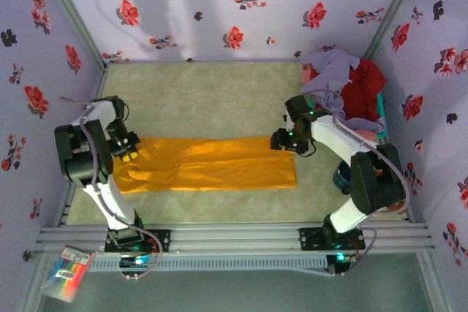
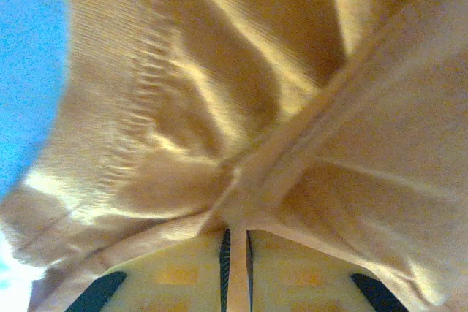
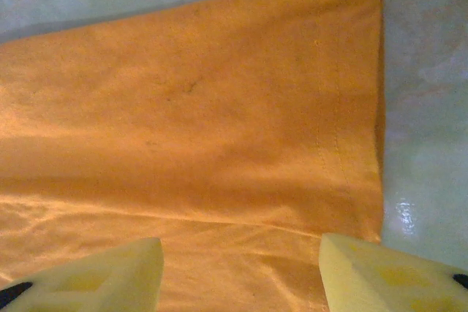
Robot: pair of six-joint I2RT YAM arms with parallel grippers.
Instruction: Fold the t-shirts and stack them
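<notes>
Cloth at the left end of the orange shirt (image 1: 208,164), laid in a strip on the table (image 1: 205,93), is pinched by the closed left fingers (image 2: 175,275), while the right fingers (image 3: 387,275) are held open over its hem (image 3: 358,107), probably for a cross fold.

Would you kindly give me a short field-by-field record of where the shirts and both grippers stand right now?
orange-yellow t-shirt: lying as a long band across the table
left gripper: shut on the shirt's left end, cloth bunched in its grip
right gripper: open, over the shirt's right hem, holding nothing
lavender t-shirt: heaped at the far right corner
red t-shirt: in the same heap, partly under the lavender one
</notes>
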